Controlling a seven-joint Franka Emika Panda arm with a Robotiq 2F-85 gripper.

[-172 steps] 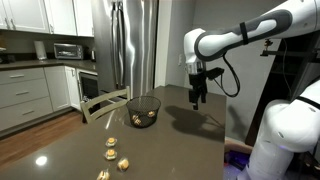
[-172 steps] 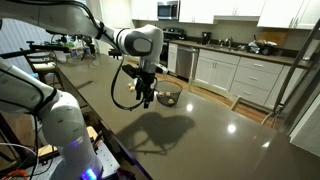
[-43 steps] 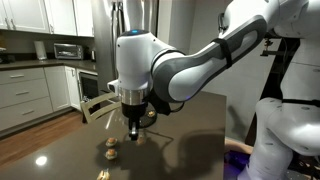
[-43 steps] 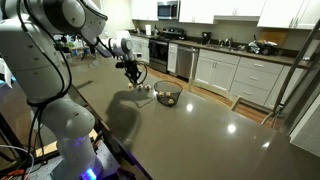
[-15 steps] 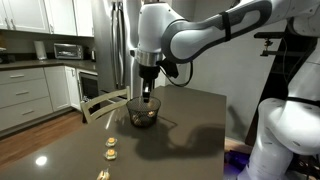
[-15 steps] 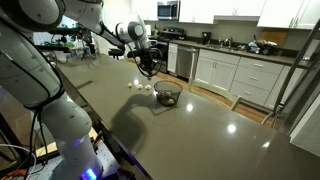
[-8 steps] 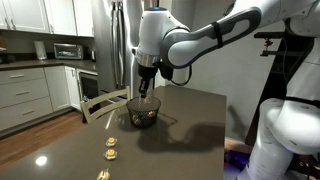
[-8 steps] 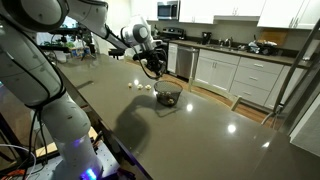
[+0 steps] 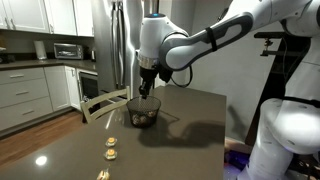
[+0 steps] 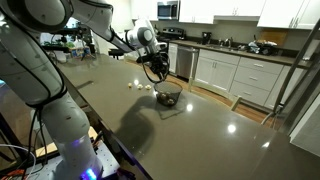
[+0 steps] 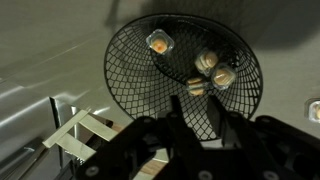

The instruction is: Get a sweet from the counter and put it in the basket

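Hanging at a tilt over the round, bowl-shaped basket (image 9: pixel 143 112) of thin black wire mesh, your claw (image 9: pixel 146 92) keeps its dark fingers close above the rim; from these views you cannot tell whether they are spread or closed. Looking down in the wrist view, one roundish clear-wrapped sweet (image 11: pixel 158 42) lies alone inside the basket near its edge, with three more sweets (image 11: pixel 222 76) bunched close together a little way off. On the glossy, dark brown tabletop (image 9: pixel 190 140), a few loose sweets (image 9: pixel 110 148) in the same clear wrap sit well apart from the basket.
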